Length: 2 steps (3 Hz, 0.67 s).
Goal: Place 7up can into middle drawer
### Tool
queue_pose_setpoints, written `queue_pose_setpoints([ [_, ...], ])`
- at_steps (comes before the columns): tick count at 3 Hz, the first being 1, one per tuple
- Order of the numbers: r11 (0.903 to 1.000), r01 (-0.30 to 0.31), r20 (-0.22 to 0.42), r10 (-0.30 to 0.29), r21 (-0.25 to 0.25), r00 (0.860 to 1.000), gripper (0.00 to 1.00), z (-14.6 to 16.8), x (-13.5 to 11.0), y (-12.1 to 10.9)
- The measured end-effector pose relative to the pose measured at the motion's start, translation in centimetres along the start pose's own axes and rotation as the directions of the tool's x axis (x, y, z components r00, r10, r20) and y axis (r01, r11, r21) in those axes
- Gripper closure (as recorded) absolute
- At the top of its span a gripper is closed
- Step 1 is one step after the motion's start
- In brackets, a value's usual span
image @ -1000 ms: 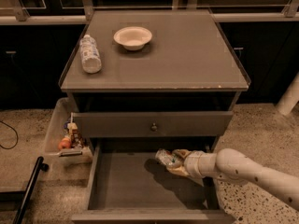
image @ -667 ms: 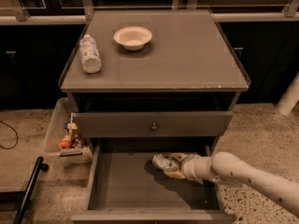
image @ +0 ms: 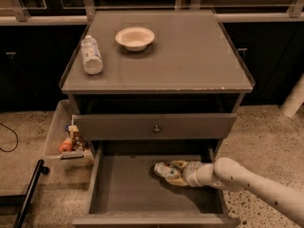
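gripper (image: 174,173) in mid drawer (image: 123,190), jaws clamping 7up can (image: 161,169)

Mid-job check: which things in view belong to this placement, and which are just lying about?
In the job: can, held in the gripper, low inside the open drawer.

Lying about: bottle and bowl on the cabinet top; knobbed drawer front; bin on the floor beside the cabinet.
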State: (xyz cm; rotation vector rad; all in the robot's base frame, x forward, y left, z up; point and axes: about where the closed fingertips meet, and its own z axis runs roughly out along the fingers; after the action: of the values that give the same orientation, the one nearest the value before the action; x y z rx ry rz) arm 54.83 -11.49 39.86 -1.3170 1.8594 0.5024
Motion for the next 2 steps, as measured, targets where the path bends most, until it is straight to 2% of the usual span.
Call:
queue_pose_setpoints([
  [1, 0.9997, -0.005, -0.004, 0.005, -0.025, 1.000, 0.82, 0.75, 0.85, 0.28],
  [2, 0.9995, -0.007, -0.005, 0.006, -0.031, 1.000, 0.57, 0.94, 1.07, 0.35],
])
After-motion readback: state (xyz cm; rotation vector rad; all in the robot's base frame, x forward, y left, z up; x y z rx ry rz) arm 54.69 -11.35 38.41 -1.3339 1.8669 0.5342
